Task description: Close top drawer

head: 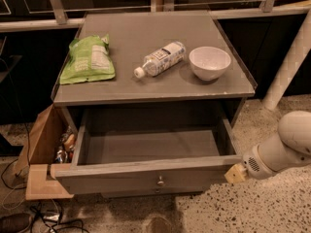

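Observation:
The top drawer (146,176) of the grey cabinet is pulled wide open, its deep box empty, with a small round metal knob (160,181) at the centre of its front panel. My gripper (235,174) is at the end of the white arm coming in from the right, at the right end of the drawer's front panel, touching or very close to its corner. Only a tan tip of it shows.
On the cabinet top (146,38) lie a green snack bag (89,59), a clear plastic bottle (160,58) on its side and a white bowl (209,62). A cardboard box (41,152) with items stands left of the drawer. Cables (43,217) lie on the floor. A white post (291,57) stands at right.

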You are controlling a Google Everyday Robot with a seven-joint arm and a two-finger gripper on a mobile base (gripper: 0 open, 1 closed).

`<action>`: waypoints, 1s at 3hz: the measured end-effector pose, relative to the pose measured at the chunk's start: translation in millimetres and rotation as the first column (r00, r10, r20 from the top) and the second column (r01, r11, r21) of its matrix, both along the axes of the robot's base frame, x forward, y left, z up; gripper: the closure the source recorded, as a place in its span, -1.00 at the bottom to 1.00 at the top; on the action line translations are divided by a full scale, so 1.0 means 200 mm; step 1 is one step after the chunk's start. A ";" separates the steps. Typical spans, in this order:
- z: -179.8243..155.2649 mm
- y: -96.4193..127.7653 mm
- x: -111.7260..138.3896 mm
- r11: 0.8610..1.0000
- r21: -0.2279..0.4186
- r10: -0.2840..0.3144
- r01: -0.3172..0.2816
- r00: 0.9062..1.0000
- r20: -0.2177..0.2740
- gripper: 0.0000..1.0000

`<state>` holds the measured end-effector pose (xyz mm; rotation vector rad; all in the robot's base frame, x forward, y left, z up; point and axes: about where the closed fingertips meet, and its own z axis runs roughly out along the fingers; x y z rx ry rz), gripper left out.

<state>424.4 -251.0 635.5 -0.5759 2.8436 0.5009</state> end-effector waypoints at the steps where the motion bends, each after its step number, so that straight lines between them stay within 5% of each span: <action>1: 0.05 0.03 0.04 1.000 0.011 -0.003 0.002 1.000 0.022 1.00; 2: 0.23 0.16 0.11 0.999 0.025 0.028 -0.031 0.995 0.094 1.00; 3: 0.23 0.16 0.11 0.999 0.025 0.028 -0.031 0.995 0.094 1.00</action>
